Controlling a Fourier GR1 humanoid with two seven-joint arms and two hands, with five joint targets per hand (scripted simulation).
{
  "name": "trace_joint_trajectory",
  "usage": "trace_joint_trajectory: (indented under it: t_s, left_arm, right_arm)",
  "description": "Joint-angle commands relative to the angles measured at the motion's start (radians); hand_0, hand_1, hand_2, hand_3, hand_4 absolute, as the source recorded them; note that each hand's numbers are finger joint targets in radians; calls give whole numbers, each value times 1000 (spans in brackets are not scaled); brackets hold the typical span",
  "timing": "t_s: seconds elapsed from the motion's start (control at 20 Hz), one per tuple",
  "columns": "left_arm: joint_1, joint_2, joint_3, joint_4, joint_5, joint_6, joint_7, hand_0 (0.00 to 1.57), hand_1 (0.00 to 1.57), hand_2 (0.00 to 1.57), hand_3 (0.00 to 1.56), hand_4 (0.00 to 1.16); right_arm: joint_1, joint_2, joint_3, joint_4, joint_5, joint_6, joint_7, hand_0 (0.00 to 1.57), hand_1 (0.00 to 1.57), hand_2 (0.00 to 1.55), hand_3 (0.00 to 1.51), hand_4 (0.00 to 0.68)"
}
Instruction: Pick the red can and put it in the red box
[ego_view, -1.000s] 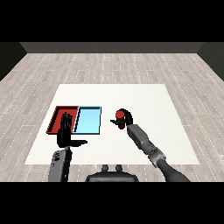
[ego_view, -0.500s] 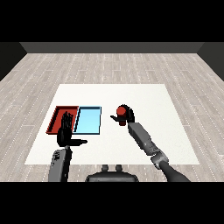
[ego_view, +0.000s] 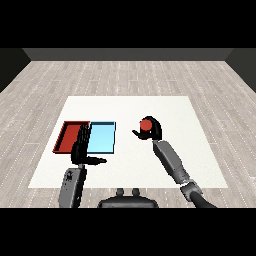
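Now the right hand (ego_view: 151, 131) curls round the red can (ego_view: 146, 124), well right of the blue tray (ego_view: 101, 138) on the table (ego_view: 200, 120). Left of the blue tray, touching it, lies the red tray (ego_view: 67, 136). The left hand (ego_view: 82, 148) hangs over both trays' near edge, fingers straight, thumb out.

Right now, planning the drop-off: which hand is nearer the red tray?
Left. The left hand hovers at the red tray's near right corner; the right hand, curled round the red can, is beyond the light blue tray.
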Motion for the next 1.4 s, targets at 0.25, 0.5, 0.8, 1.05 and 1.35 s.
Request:
trace_joint_trajectory:
  t_s: [0.25, 0.5, 0.8, 1.05, 1.35]
  left_arm:
    - [-33, -18, -164, -39, -65, 98, 140, 0, 0, 0, 0, 0]
    - [2, -17, -208, -43, -98, 106, 144, 0, 0, 0, 0, 0]
    - [-102, -18, -237, 62, -88, 162, 167, 0, 0, 0, 0, 0]
    - [-192, -18, -326, 117, -52, 267, 235, 0, 0, 0, 0, 0]
    - [-181, -18, -413, 264, -40, 347, 120, 0, 0, 0, 0, 0]
  right_arm:
    - [102, 49, 72, -344, 121, -141, 129, 1465, 1465, 1420, 1391, 633]
    - [168, 92, 103, -420, 188, -133, 139, 1440, 1440, 1405, 1382, 628]
    - [176, 122, 78, -487, 262, -137, 157, 1435, 1435, 1423, 1401, 634]
    - [242, 113, 96, -578, 278, -92, 185, 1442, 1442, 1430, 1395, 616]
    - [177, 128, 88, -472, 248, -102, 106, 1451, 1451, 1442, 1395, 651]
